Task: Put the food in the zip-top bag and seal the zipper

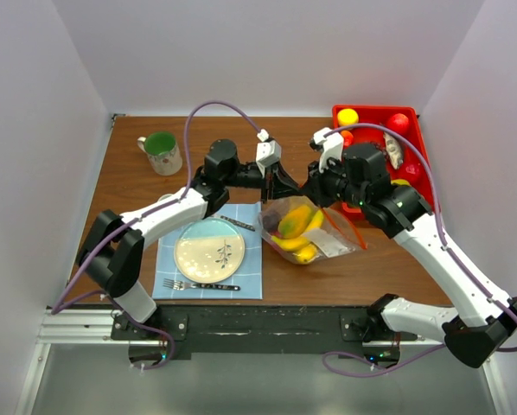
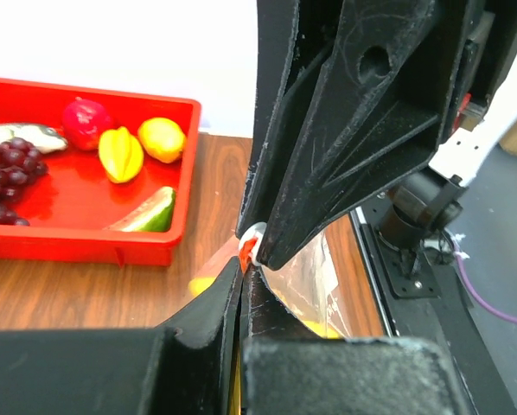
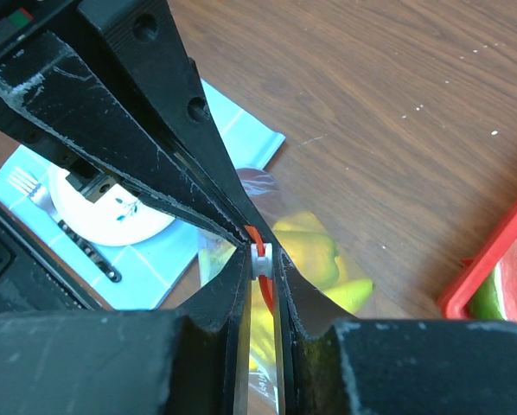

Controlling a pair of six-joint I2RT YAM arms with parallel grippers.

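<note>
The clear zip-top bag (image 1: 328, 235) lies at mid-table with yellow food (image 1: 296, 223) inside, also seen through the plastic in the right wrist view as yellow food (image 3: 312, 249). My left gripper (image 1: 284, 191) is shut on the bag's mouth edge, its fingertips (image 2: 232, 281) pinching right at the red zipper (image 2: 245, 253). My right gripper (image 1: 310, 194) meets it tip to tip and is shut on the zipper's white slider (image 3: 261, 258). More food sits in the red tray (image 2: 86, 246): grapes (image 2: 3, 173), a red fruit (image 2: 86, 121), yellow pieces (image 2: 120, 154).
A cream plate (image 1: 209, 251) rests on a blue checked cloth (image 1: 251, 278) with a fork (image 1: 198, 285) in front of the left arm. A green mug (image 1: 162, 151) stands at the back left. The red tray (image 1: 375, 110) occupies the back right corner.
</note>
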